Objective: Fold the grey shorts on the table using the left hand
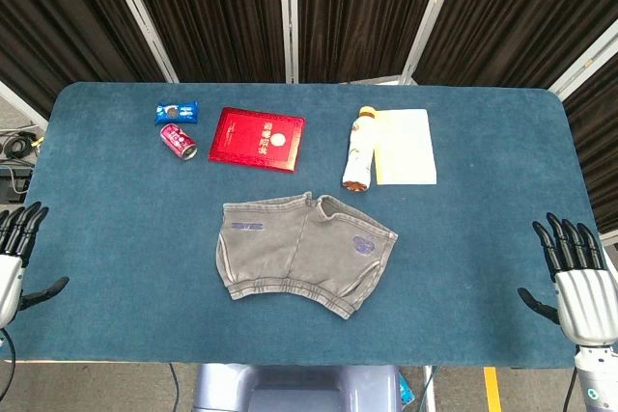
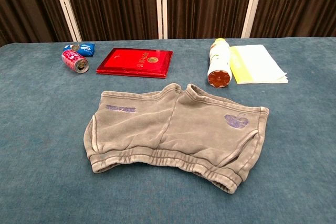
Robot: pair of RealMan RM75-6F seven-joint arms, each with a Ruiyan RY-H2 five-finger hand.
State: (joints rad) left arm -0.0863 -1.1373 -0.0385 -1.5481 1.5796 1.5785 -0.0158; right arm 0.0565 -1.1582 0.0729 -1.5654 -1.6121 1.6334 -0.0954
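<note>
The grey shorts [image 1: 301, 253] [image 2: 173, 132] lie spread flat in the middle of the blue table, waistband toward me, with a purple print on each leg. My left hand [image 1: 14, 256] hangs at the table's left edge, fingers apart and holding nothing, far from the shorts. At the right edge my right hand [image 1: 577, 277] is also spread and holds nothing. Neither hand shows in the chest view.
Behind the shorts lie a red booklet [image 1: 257, 138] [image 2: 135, 62], a red can [image 1: 178, 140] [image 2: 75, 60] on its side, a blue snack packet [image 1: 177, 112] [image 2: 81, 49], a toppled bottle [image 1: 359, 149] [image 2: 219, 62] and a yellow paper sheet [image 1: 406, 146] [image 2: 257, 63].
</note>
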